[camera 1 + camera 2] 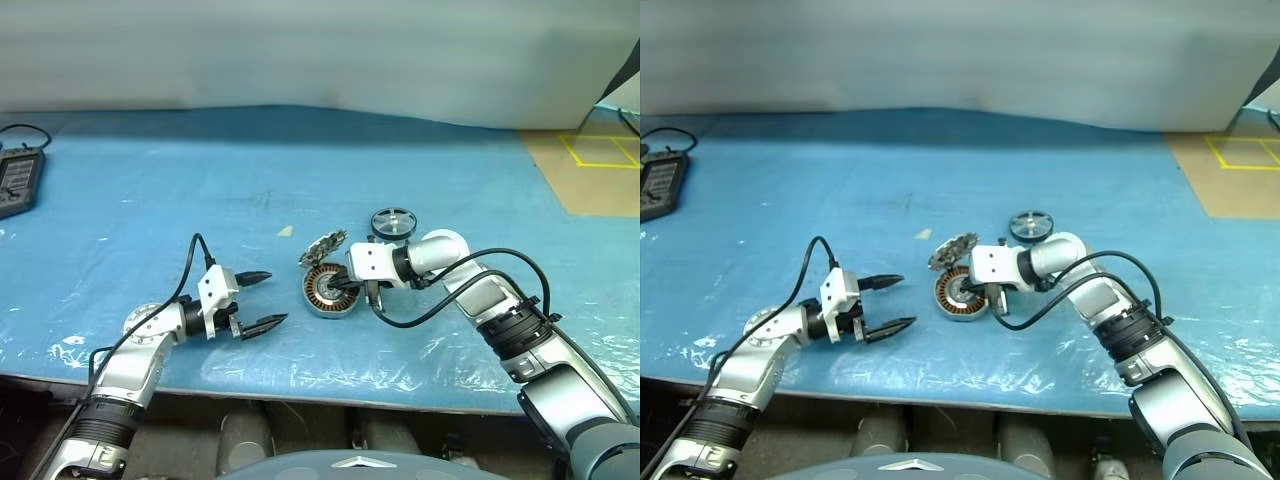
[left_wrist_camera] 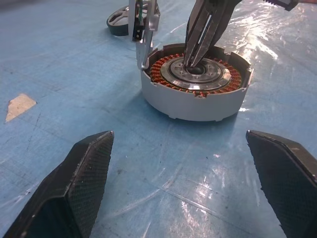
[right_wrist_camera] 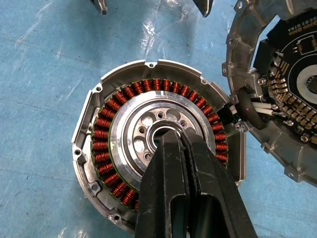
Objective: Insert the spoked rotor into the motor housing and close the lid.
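Blue sheeting covers my bench, where the motor housing (image 1: 328, 291) lies open, lid (image 1: 322, 246) tilted behind it, spoked rotor (image 1: 393, 223) beyond, my right gripper (image 3: 174, 136) pinched shut in its centre, left gripper (image 1: 262, 299) spread nearby.

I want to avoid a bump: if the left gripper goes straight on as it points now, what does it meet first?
Most likely the housing, which lies straight ahead of the open left gripper, with bare mat between them.
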You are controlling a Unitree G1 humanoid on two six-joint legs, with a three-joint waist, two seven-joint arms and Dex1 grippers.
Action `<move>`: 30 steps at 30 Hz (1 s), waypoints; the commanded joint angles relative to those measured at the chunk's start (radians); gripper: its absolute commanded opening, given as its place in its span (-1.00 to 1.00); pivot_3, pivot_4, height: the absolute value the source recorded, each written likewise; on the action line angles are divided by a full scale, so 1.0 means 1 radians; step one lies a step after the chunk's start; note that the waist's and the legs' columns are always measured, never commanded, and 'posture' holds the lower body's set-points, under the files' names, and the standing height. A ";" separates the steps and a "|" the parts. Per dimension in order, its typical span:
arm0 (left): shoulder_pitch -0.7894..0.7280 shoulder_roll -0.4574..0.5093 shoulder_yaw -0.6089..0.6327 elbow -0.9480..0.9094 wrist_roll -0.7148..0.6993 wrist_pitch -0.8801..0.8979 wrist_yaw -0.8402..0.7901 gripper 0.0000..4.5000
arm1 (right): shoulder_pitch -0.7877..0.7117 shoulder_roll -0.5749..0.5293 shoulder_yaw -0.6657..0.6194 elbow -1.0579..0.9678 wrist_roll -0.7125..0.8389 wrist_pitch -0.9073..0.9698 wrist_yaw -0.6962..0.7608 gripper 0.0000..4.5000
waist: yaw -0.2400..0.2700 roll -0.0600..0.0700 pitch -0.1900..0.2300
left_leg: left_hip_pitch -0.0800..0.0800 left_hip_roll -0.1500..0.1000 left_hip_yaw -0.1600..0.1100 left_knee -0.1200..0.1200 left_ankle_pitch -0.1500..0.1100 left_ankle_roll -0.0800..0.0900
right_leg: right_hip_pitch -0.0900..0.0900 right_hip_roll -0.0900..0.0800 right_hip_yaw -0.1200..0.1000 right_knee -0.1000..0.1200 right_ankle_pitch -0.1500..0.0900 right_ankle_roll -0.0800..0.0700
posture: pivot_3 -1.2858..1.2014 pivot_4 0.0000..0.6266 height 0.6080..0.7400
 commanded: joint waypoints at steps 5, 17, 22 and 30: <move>-0.004 0.012 0.007 -0.075 -0.016 0.037 0.009 1.00 | 0.084 -0.022 0.047 0.082 -0.052 -0.003 0.004 -0.99 | 0.001 -0.001 -0.001 | 0.002 -0.001 0.000 0.000 0.000 0.000 | 0.003 -0.001 0.001 -0.001 0.000 0.000 | 0.03 -0.52 1.00; -0.014 0.012 0.005 -0.082 -0.017 0.052 0.004 1.00 | 0.106 -0.042 0.077 0.117 -0.109 -0.052 -0.004 -0.99 | 0.002 -0.003 -0.002 | 0.002 -0.001 0.000 -0.002 0.000 0.000 | 0.003 -0.001 0.001 -0.003 -0.001 0.001 | 0.03 -0.52 1.00; -0.012 0.012 0.006 -0.079 -0.017 0.050 0.002 1.00 | 0.098 -0.027 0.078 0.171 -0.117 -0.108 -0.034 -0.99 | 0.000 -0.006 -0.005 | 0.003 -0.001 0.000 -0.003 0.000 0.000 | 0.003 -0.001 0.001 -0.003 -0.003 0.005 | 0.03 -0.52 1.00; -0.021 0.005 0.005 -0.035 -0.011 0.021 -0.010 1.00 | 0.056 -0.048 0.017 0.052 -0.047 -0.083 0.008 -0.99 | 0.001 -0.006 -0.005 | 0.002 -0.001 0.000 -0.004 0.000 0.000 | 0.001 -0.001 0.001 -0.003 -0.005 0.008 | 0.03 -0.52 1.00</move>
